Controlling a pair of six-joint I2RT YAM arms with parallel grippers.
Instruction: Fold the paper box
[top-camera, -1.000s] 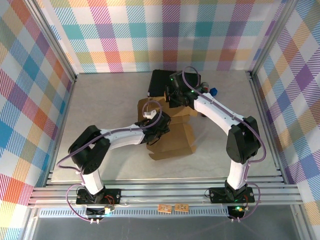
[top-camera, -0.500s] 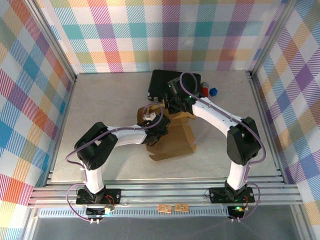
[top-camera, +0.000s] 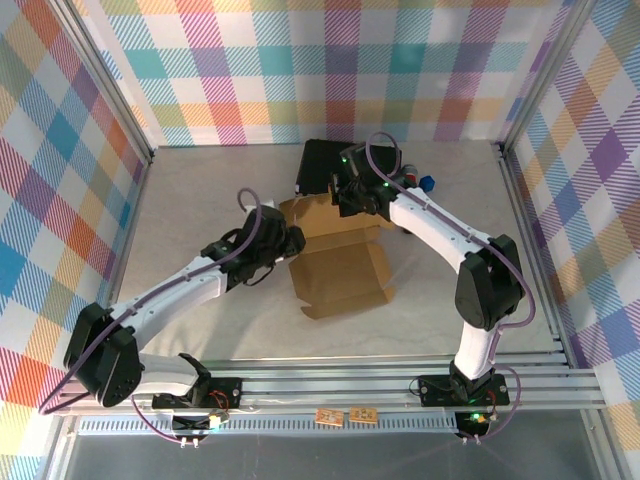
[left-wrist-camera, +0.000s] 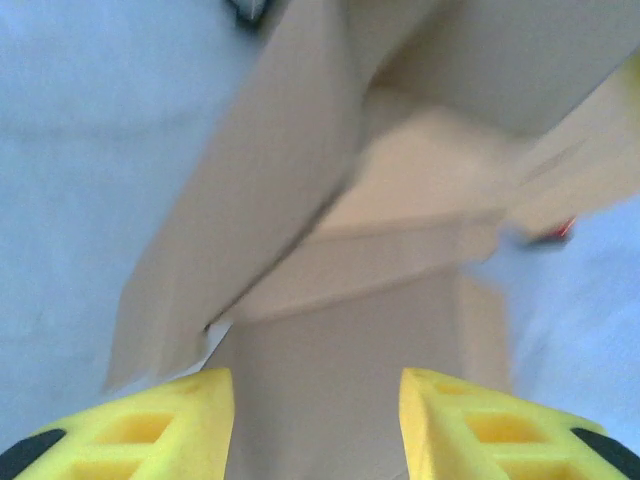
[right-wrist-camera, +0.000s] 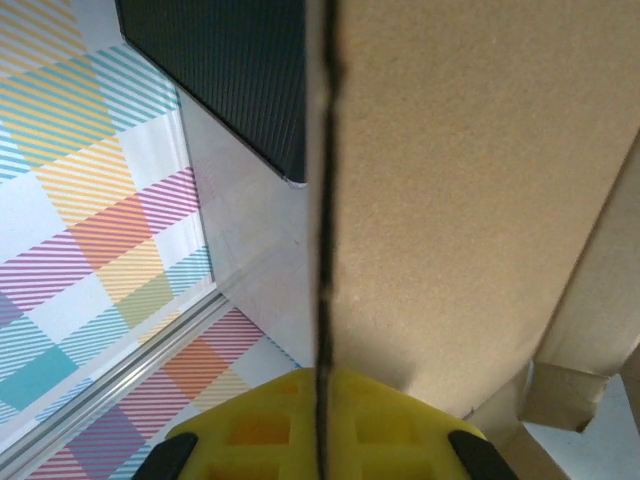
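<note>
The brown paper box (top-camera: 340, 265) lies partly folded in the middle of the table, its big panel flat and its back flaps raised. My right gripper (top-camera: 349, 199) is at the box's back edge, shut on an upright cardboard flap (right-wrist-camera: 450, 180); its yellow fingers (right-wrist-camera: 250, 430) clamp the flap's edge from both sides. My left gripper (top-camera: 291, 241) is at the box's left edge. In the left wrist view it (left-wrist-camera: 316, 420) is open, with the box (left-wrist-camera: 350, 350) just ahead of its yellow fingertips (left-wrist-camera: 170, 405) and nothing between them.
A black hard case (top-camera: 322, 165) lies right behind the box, also close by in the right wrist view (right-wrist-camera: 220, 70). A small blue object (top-camera: 428, 183) sits at the back right. Checked walls and aluminium rails (top-camera: 300, 385) enclose the table.
The left arm has swung out to the left and stretched, drawing its gripper off the box's top to its left edge. The right gripper has kept its hold at the back flap.
</note>
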